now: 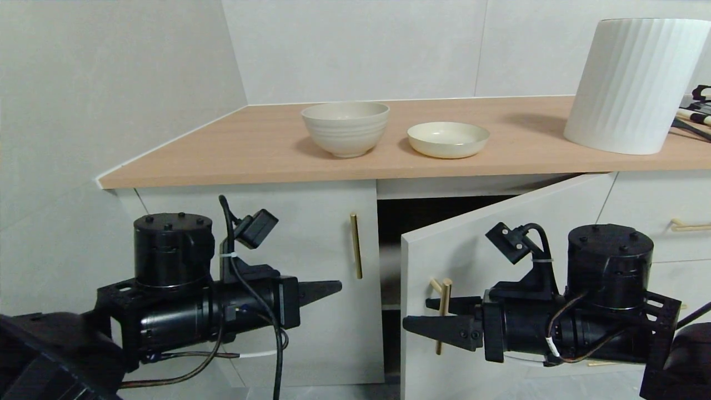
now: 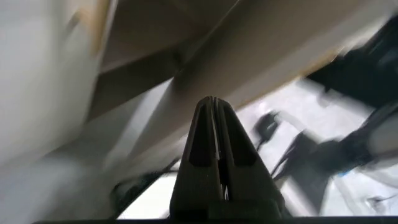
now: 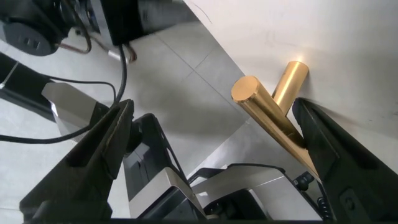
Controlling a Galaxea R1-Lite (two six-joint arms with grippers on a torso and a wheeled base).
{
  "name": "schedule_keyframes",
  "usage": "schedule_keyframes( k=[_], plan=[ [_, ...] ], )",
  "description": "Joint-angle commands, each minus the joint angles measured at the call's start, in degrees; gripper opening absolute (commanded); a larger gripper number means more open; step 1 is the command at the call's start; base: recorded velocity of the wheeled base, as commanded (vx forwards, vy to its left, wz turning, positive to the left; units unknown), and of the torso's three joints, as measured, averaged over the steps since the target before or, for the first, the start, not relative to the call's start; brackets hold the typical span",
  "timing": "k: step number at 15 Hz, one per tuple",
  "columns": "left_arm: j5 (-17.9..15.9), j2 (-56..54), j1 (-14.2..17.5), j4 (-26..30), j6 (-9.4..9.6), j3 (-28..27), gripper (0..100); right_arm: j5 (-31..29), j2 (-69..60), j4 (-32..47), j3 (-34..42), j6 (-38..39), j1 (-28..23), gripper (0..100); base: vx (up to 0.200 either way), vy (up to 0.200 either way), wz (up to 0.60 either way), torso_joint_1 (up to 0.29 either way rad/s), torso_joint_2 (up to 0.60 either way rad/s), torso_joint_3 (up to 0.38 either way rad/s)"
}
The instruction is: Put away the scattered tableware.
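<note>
A cream bowl (image 1: 345, 128) and a shallow cream dish (image 1: 447, 139) stand side by side on the wooden countertop (image 1: 255, 150). Below them, the right cabinet door (image 1: 500, 222) hangs partly open, its gold handle (image 1: 443, 311) (image 3: 268, 111) between the fingers of my open right gripper (image 1: 416, 314) (image 3: 212, 109). The handle lies close to one finger (image 3: 329, 155). My left gripper (image 1: 338, 286) (image 2: 212, 102) is shut with nothing in it, low in front of the closed left cabinet door (image 1: 311, 266).
A tall white ribbed cylinder (image 1: 633, 83) stands at the counter's right end, with some utensils (image 1: 694, 114) behind it. The left door has a gold handle (image 1: 356, 246). A drawer handle (image 1: 689, 225) shows at far right. Dark cabinet interior (image 1: 422, 214) shows behind the open door.
</note>
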Motion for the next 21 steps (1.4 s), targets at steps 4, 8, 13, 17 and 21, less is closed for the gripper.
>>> schedule_keyframes(
  k=[4,8,13,17,21],
  plan=[
    [0.14,12.68,-3.80,-13.28,-2.47,-5.22,0,-0.01,0.06,0.11,0.09,0.01,0.10,100,0.000,0.000,0.00,0.000,0.00,0.000],
    [10.07,23.75,-10.83,-33.14,-1.33,-4.16,0,-0.19,-0.91,0.11,0.70,-0.25,0.01,100,0.000,0.000,0.00,0.000,0.00,0.000],
    [10.51,24.19,-12.76,-34.55,-0.71,-4.07,0,-0.62,-2.05,0.19,2.81,-8.60,-2.89,100,0.000,0.000,0.00,0.000,0.00,0.000],
    [11.92,24.19,-13.46,-34.55,1.31,-4.16,0,-3.17,-2.49,0.28,4.66,-15.90,-5.61,100,0.000,0.000,0.00,0.000,0.00,0.000],
    [11.74,24.01,-13.64,-34.37,1.57,-6.27,0,-3.44,-5.13,0.81,6.68,-18.89,-7.99,100,0.000,0.000,0.00,0.000,0.00,0.000]
  ],
)
